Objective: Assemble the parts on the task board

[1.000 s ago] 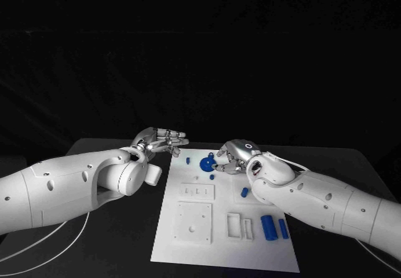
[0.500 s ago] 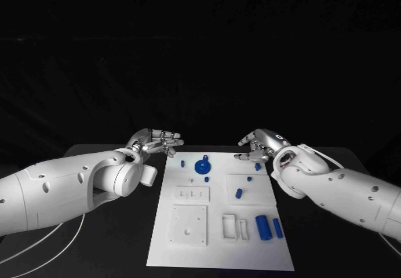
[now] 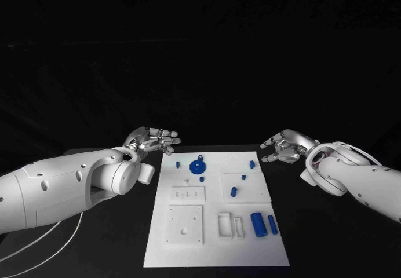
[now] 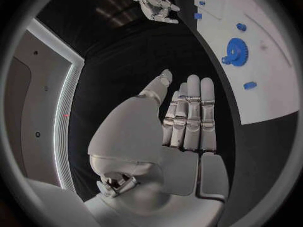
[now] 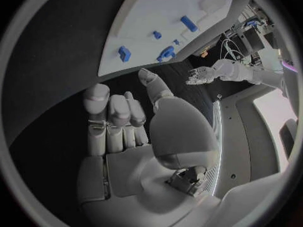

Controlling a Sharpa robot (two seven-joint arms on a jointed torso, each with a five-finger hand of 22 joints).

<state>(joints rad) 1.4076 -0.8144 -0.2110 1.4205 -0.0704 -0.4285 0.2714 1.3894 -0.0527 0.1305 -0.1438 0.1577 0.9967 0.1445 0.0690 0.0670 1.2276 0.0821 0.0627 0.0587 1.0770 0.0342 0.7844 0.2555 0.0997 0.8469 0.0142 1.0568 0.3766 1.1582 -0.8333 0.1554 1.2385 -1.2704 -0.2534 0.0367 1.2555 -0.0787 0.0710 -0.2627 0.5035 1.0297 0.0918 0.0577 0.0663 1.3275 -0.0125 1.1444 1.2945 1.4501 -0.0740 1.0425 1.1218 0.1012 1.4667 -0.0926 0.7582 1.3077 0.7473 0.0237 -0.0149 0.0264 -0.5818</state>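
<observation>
The white task board [image 3: 213, 249] lies in the middle of the black table. A blue gear [image 3: 197, 167] stands near its far end, with small blue pieces [image 3: 234, 191] around it and two blue cylinders [image 3: 257, 224] near the right edge. My left hand [image 3: 155, 140] hovers off the board's far left corner, fingers stretched out and empty [image 4: 186, 118]. My right hand [image 3: 284, 147] hangs past the board's far right corner, fingers curled in and holding nothing [image 5: 120, 121]. The gear [image 4: 237, 50] and the board [image 5: 170, 10] also appear from the wrists.
Raised white blocks and a square plate [image 3: 185, 223] with holes sit on the near half of the board. Bare black table [image 3: 334, 243] lies on both sides. A white cable [image 3: 50, 237] trails by my left arm.
My right hand has drawn away from the blue gear and moved right, off the board. The gear stays on the board. My left hand has hardly moved.
</observation>
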